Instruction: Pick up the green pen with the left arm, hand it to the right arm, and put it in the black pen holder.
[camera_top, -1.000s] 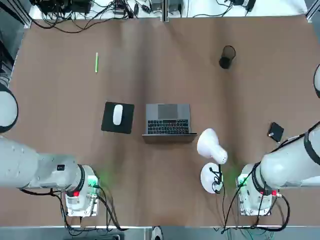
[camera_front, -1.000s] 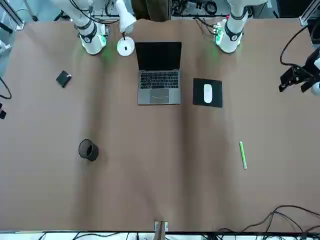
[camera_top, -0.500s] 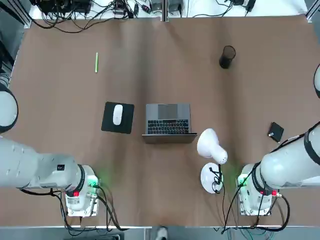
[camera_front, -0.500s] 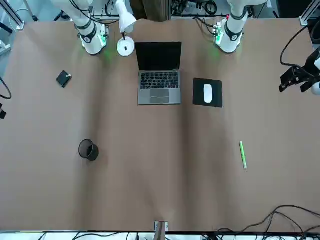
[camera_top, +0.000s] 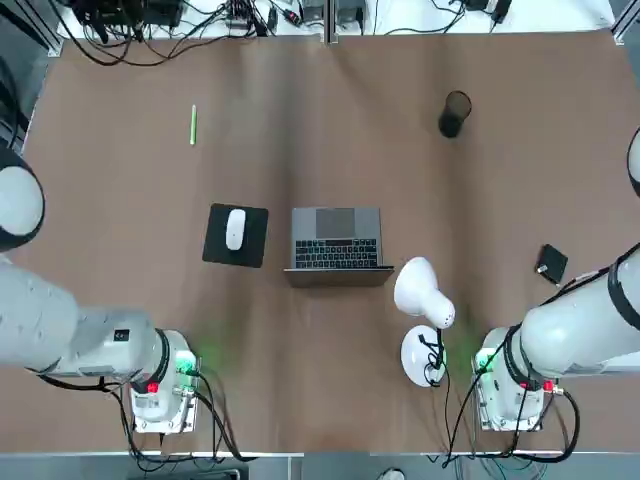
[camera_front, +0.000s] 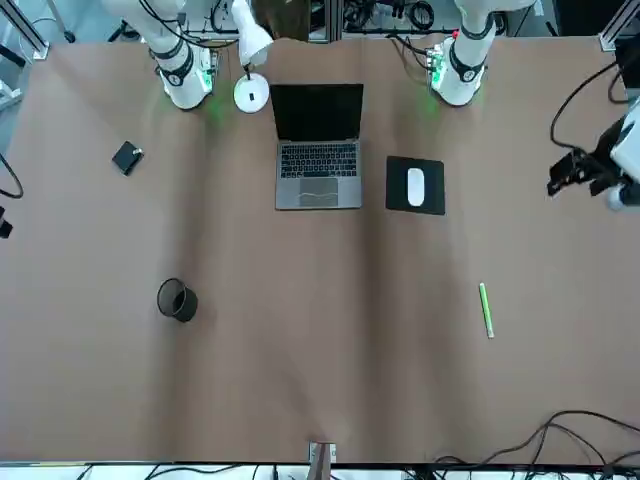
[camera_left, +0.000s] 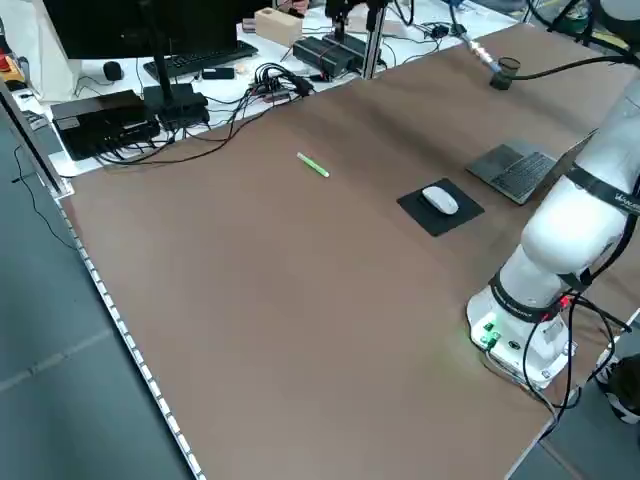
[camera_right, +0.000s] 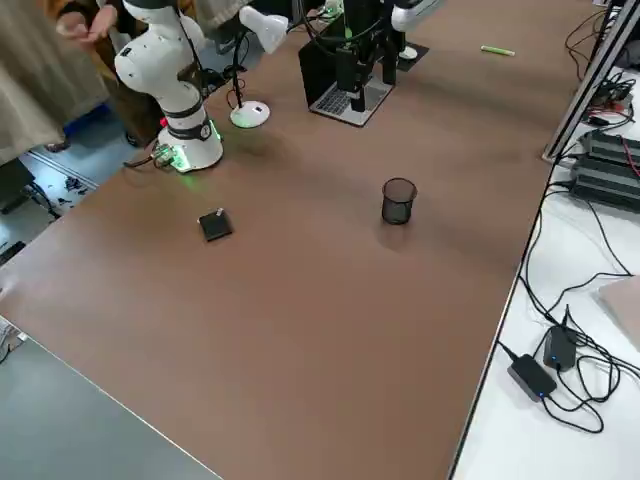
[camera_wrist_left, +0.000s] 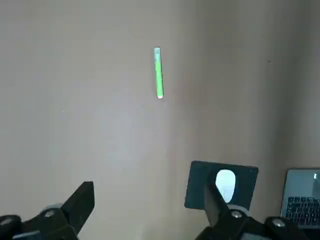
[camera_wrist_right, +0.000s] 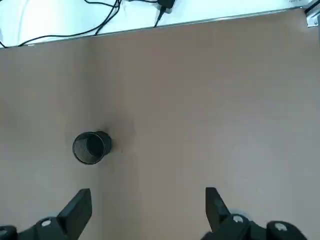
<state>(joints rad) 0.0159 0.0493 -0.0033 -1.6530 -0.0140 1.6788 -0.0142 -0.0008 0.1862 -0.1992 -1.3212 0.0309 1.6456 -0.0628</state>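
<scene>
The green pen (camera_top: 193, 125) is lying flat on the tabletop (camera_top: 330, 120), far-left area, w/ nothing touching it. The mouse (camera_top: 235, 229) on its black pad (camera_top: 236, 236) is sitting nearer the robot, the laptop (camera_top: 337, 238) beside that, and the black pen holder (camera_top: 454, 114) is standing well apart at far right. The pen is thin, straight, lime-green. The left gripper (camera_wrist_left: 150, 210) is hovering released, empty, away from the pen. The right gripper (camera_wrist_right: 148, 210) is hanging released too.

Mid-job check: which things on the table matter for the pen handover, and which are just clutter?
For the job:
green pen
black pen holder
left gripper, open
right gripper, open

Lying about:
laptop
mouse on mouse pad
desk lamp
small black square object
</scene>
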